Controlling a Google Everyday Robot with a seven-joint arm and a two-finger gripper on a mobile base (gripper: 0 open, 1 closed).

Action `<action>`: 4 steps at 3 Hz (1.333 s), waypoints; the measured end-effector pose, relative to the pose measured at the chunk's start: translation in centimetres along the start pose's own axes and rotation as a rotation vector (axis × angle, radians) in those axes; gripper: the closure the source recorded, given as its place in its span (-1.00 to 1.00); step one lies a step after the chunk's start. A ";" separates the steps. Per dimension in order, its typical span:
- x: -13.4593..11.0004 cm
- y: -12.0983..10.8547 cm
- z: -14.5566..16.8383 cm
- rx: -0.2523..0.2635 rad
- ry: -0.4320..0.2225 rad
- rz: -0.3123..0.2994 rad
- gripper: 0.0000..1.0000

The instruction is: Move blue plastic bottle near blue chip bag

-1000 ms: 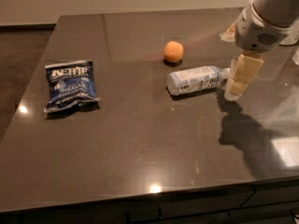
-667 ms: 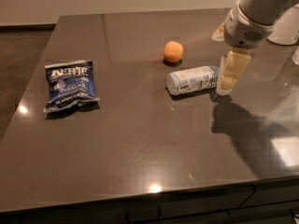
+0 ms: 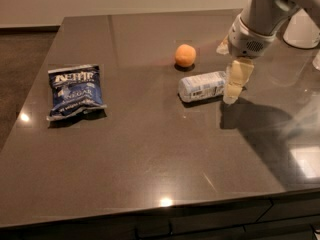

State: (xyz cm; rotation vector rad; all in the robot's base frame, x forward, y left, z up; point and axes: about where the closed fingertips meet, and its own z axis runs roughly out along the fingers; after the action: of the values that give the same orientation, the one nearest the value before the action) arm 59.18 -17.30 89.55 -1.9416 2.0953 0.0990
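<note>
While the gripper (image 3: 234, 84) hangs center-right of frame at the right end of the blue plastic bottle (image 3: 202, 86), it's open. Bottle lies on its side, well apart from the blue chip bag (image 3: 75, 90) at mid-left; prob. grasp & whole carry remain.

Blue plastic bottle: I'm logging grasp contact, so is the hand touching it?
Cannot tell. In the camera view the hand hangs at the right end of the blue plastic bottle, their outlines meeting; neither gap nor contact shows plainly.
</note>
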 end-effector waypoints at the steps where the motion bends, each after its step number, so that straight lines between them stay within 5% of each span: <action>1: 0.0 -0.2 1.9 -0.035 -0.003 -0.019 -1.00; 2: 0.0 -0.2 3.2 -0.073 0.004 -0.047 -1.00; 4: 0.3 -0.2 4.3 -0.111 0.015 -0.087 -0.17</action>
State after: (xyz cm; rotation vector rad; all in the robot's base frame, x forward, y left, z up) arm 60.02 -16.53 85.40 -2.1007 2.0516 0.1875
